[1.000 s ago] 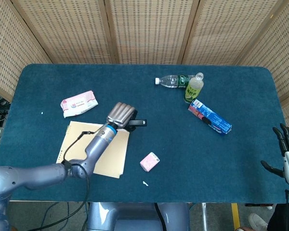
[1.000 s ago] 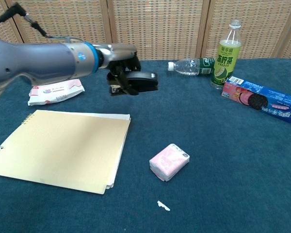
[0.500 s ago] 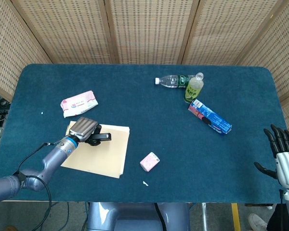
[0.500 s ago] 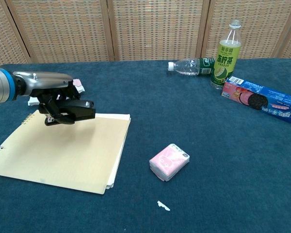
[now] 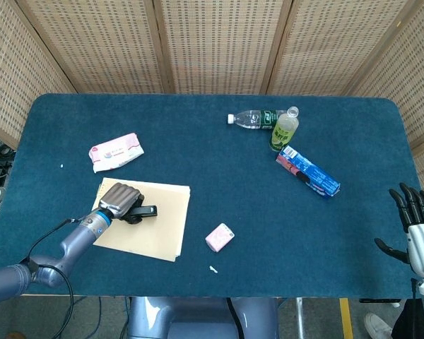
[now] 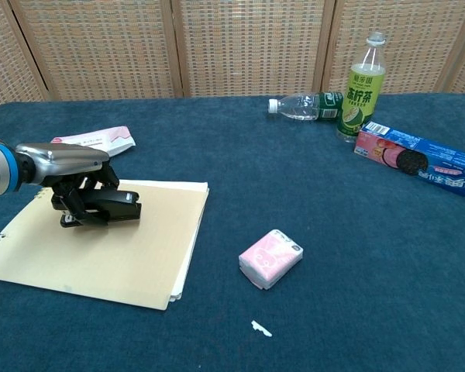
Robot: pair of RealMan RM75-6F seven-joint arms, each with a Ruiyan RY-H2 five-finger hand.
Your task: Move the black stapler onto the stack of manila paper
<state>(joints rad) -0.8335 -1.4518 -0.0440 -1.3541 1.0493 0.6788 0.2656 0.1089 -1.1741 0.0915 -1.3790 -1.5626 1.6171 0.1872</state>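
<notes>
Robot hand (image 6: 70,167) around upright stapler (image 6: 108,208)

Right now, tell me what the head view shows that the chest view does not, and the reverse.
Only the head view shows the right hand, fingers spread, holding nothing, off the table's right edge.

Only the chest view shows the stapler from the side, low on the manila paper.

Both show the left hand gripping the black stapler over the paper, plus the wipes packet, pink tissue pack, two bottles and cookie box.
</notes>
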